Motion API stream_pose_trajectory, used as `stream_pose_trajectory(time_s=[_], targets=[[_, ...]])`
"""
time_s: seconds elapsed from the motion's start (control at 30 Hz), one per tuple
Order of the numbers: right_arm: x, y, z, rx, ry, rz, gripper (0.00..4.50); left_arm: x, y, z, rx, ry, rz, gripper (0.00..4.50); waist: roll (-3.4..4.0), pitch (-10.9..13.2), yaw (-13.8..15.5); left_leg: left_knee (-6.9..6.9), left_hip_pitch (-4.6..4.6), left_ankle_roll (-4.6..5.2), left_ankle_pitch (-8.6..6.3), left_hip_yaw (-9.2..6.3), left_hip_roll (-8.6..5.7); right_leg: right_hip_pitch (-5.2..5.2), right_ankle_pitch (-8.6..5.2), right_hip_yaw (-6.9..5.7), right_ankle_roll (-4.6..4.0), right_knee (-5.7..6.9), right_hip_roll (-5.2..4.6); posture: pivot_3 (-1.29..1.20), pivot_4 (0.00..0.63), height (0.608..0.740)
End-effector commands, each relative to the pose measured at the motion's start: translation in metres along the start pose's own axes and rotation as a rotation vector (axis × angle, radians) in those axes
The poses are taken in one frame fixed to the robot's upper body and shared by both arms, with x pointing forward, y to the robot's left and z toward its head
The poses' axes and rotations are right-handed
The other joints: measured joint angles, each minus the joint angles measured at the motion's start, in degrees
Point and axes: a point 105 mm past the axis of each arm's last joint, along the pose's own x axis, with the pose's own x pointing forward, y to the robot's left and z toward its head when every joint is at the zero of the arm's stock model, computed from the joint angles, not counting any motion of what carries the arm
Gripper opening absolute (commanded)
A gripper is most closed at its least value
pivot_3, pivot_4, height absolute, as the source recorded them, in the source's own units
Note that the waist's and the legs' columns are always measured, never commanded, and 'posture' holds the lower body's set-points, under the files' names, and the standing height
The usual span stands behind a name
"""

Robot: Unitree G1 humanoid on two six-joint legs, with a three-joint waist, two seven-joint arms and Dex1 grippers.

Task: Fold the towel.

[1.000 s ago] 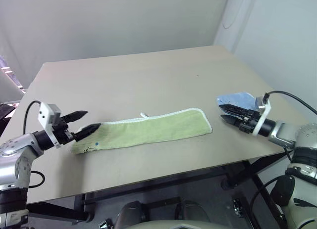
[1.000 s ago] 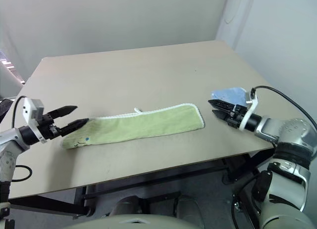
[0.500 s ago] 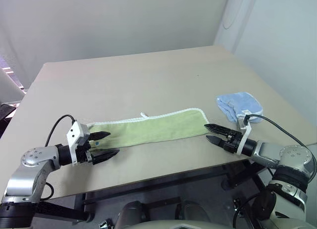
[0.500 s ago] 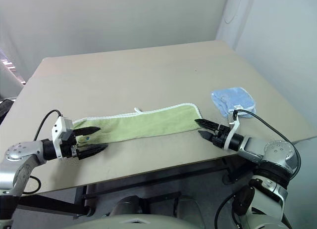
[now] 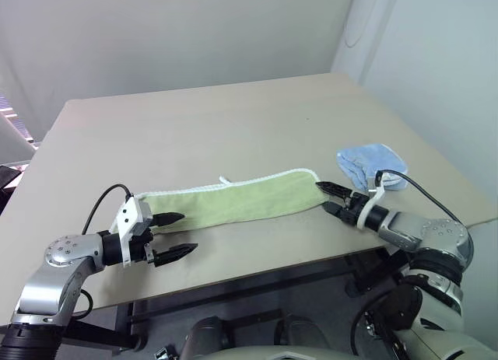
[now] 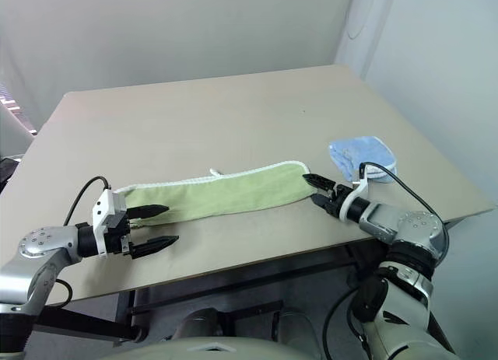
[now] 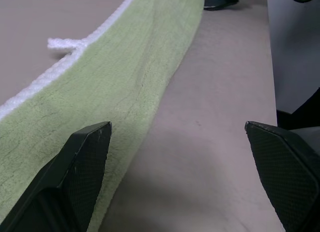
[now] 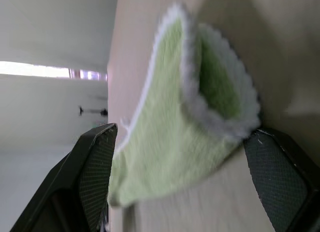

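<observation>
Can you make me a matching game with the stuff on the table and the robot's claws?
Things:
1. towel
2. blue cloth
3. left claw
4. right claw

Places or states:
A. open at the towel's right end
B. bunched up near the table's right edge
C. long green strip lying flat
D. open at the towel's left end

Pairs: 1-C, 2-B, 3-D, 4-A
</observation>
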Motion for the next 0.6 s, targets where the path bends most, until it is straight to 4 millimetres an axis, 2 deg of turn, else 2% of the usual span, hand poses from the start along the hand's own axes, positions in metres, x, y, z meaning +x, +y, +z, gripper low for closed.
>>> stream_pose_trajectory(time_s=[0.03, 0.1, 0.2, 0.4, 0.5, 0.6], targets=[[0.009, 0.010, 0.000, -0.008, -0.006, 0.030, 4.07, 0.004, 0.003, 0.011, 0.039, -0.026, -0.002, 4.50, 0.01, 0.01, 0.03, -0.04, -0.01, 0.00, 0.00, 0.00, 0.00, 0.00, 0.03, 0.00, 0.02, -0.08, 0.00, 0.00, 0.000, 0.724], [0.013, 0.012, -0.003, -0.005, 0.007, 0.039, 3.90, 0.005, 0.003, 0.013, 0.040, -0.027, 0.000, 4.50, 0.01, 0.00, -0.06, -0.11, -0.01, 0.00, 0.00, 0.01, 0.00, 0.00, 0.06, 0.00, 0.00, -0.16, 0.00, 0.00, 0.000, 0.724], [0.017, 0.011, -0.007, 0.006, 0.006, 0.041, 3.19, 0.006, 0.003, 0.015, 0.047, -0.023, 0.005, 4.50, 0.08, 0.04, -0.12, -0.16, -0.02, 0.00, 0.00, 0.02, 0.01, -0.10, 0.07, 0.01, 0.01, -0.18, 0.01, 0.00, 0.000, 0.724], [0.012, 0.006, -0.001, 0.024, -0.051, 0.032, 0.94, 0.007, 0.005, 0.020, 0.060, -0.021, 0.016, 4.50, 0.03, -0.02, 0.05, -0.14, -0.09, 0.01, 0.02, 0.05, 0.09, -0.11, 0.05, 0.01, 0.39, -0.20, 0.13, 0.00, 0.000, 0.724], [0.001, 0.008, 0.007, 0.042, -0.092, 0.067, 0.06, 0.007, 0.005, 0.021, 0.060, -0.020, 0.019, 4.50, 0.03, -0.01, 0.06, -0.11, -0.08, 0.02, 0.01, 0.07, 0.09, -0.02, 0.06, 0.01, 0.35, -0.40, 0.13, 0.00, 0.000, 0.724], [-0.013, 0.004, 0.008, 0.052, -0.103, 0.071, 0.06, 0.007, 0.005, 0.021, 0.061, -0.016, 0.020, 4.50, 0.13, 0.04, 0.51, -0.13, -0.10, 0.03, -0.01, 0.09, 0.08, 0.06, 0.11, 0.00, 0.26, -0.64, 0.08, 0.00, 0.000, 0.724]])
